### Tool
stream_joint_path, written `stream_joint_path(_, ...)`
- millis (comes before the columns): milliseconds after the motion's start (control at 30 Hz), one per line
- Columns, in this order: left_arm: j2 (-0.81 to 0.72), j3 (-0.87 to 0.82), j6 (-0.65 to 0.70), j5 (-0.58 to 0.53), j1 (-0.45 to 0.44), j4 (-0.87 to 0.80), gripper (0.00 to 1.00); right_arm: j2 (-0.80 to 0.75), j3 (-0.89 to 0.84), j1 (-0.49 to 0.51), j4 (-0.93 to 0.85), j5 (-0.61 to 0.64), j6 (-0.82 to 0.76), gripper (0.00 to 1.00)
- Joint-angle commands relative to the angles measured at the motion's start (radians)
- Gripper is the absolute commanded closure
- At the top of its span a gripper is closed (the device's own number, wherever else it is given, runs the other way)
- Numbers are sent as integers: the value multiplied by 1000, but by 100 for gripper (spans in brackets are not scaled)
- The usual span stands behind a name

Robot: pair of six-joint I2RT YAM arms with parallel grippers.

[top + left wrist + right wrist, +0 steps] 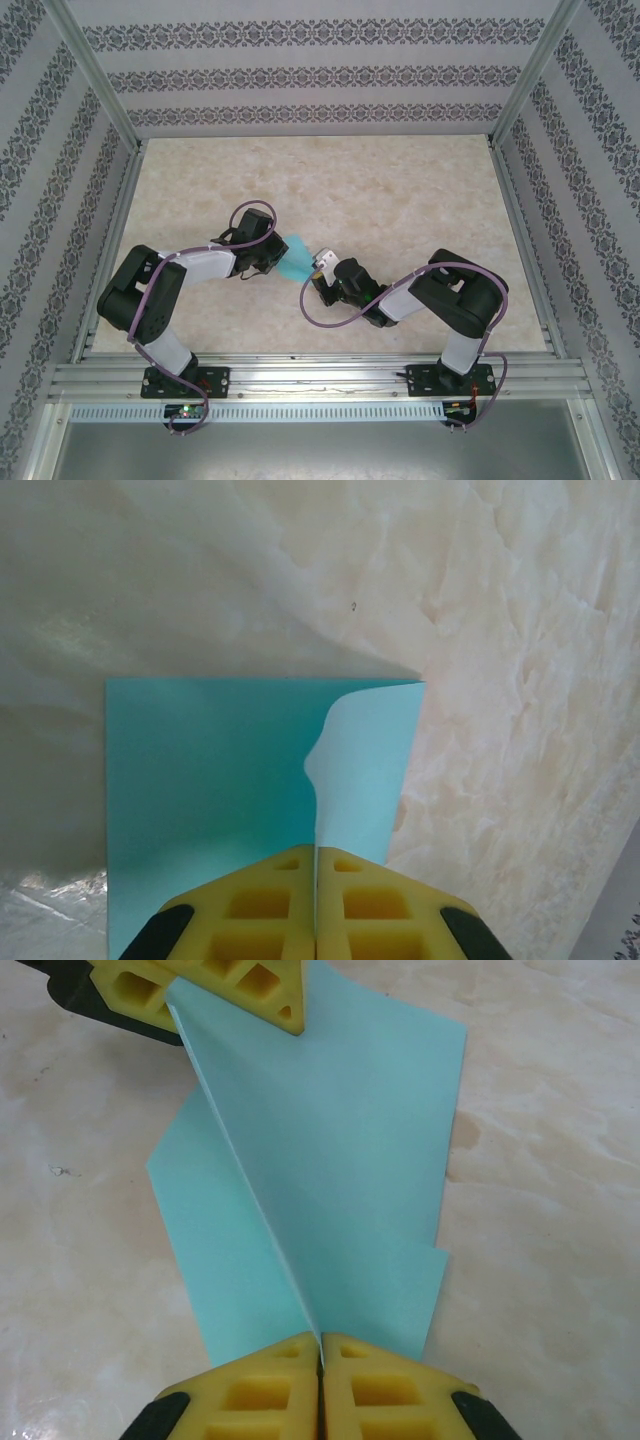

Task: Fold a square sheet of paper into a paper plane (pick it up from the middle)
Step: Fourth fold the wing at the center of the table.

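Now the left jaws and the right jaws each pinch opposite ends of the square sheet of paper [296, 259] over the tabletop [400, 190]

Black-white jointed arms [150, 300]; purple looping cables [322, 322]; hands [317, 855] yellow, grid-moulded, black-backed.

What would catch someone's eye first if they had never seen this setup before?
The bright turquoise paper jumps out, the one strong colour, sitting at the middle of the pale marbled table. The left claw and the right claw are both shut on it from opposite ends, pinching along a fold line that runs from one to the other.
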Motion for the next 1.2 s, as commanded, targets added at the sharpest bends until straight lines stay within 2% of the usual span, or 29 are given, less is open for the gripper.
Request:
stream_joint_path(0,-36,-3,-3,-20,18,2,92,-2,-4,11,26,24,29,91)
stream_joint_path(67,-40,-6,-1,-21,19,2,99,-2,-4,9,21,18,29,88)
stream_joint_path(200,-34,-7,0,-9,22,7,100,-5,-8,9,24,12,29,82)
stream_joint_path(267,-38,-11,-4,-11,22,11,100,-6,-8,8,16,15,24,82)
stream_joint_path(500,-42,-14,0,-11,24,2,99,-17,-13,8,23,0,20,93)
stream_joint_path(567,-46,-15,1,-12,24,2,97,-9,-10,7,27,-8,27,95)
stream_joint_path(600,-50,-13,7,-11,24,0,91,-6,-9,8,32,-11,37,95)
stream_joint_path(633,-53,-8,9,-15,25,-10,80,-3,-10,8,35,-11,45,96)
stream_joint_path(700,-69,-10,17,-31,26,-18,77,7,-5,1,36,-29,72,97)
stream_joint_path(800,-98,-16,16,-67,28,-41,63,15,-4,-7,45,-31,112,97)
stream_joint_path(1033,-171,-38,28,-127,29,-77,60,39,0,-6,27,-1,122,95)
stream_joint_path(1167,-172,-44,28,-122,33,-83,59,62,3,-3,39,11,119,94)
